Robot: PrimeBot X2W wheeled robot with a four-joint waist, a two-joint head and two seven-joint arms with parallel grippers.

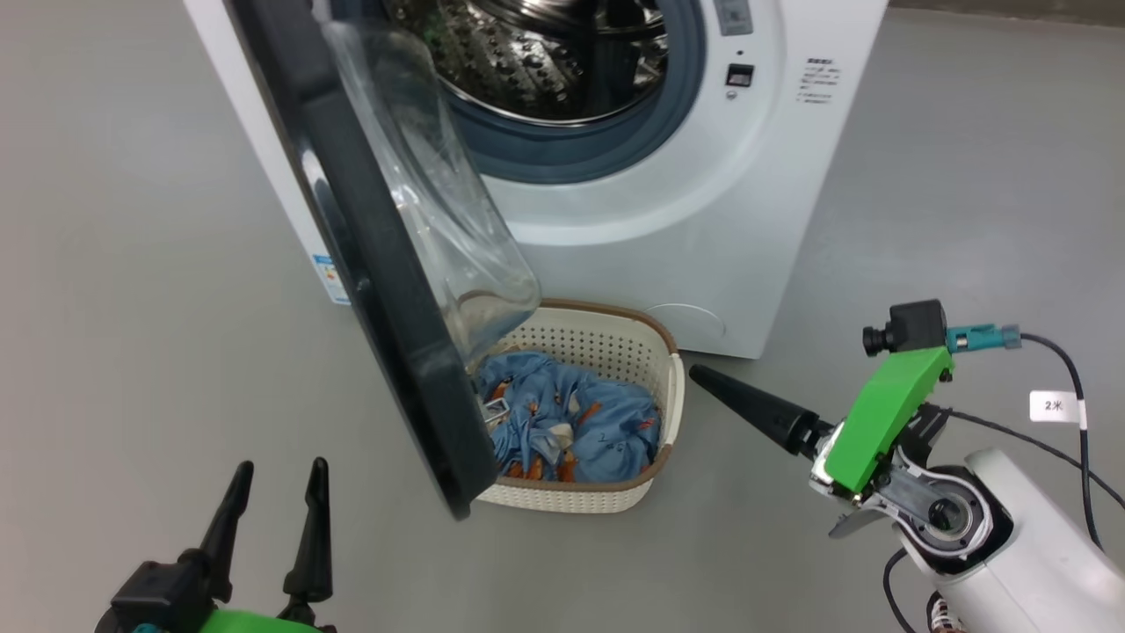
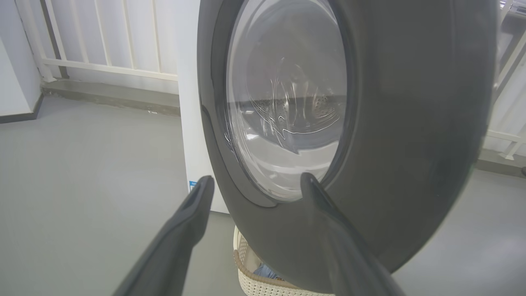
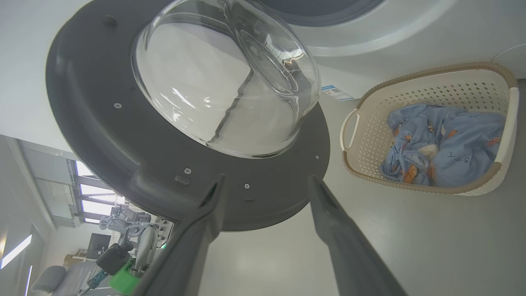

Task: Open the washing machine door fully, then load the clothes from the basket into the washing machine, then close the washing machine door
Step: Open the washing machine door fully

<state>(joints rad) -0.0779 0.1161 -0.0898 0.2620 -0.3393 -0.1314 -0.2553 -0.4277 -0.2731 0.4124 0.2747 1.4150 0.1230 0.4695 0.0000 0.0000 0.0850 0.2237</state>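
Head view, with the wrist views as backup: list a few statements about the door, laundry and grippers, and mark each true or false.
1. The washing machine door stands open and the steel drum is exposed. True.
2. The clothes are already in the drum. False: they lie in the basket.
3. The right gripper grips a garment. False: its fingers are spread with nothing between them.
4. The basket sits on the floor in front of the washing machine. True.
5. The left gripper is shut. False: its fingers stand apart, holding nothing.
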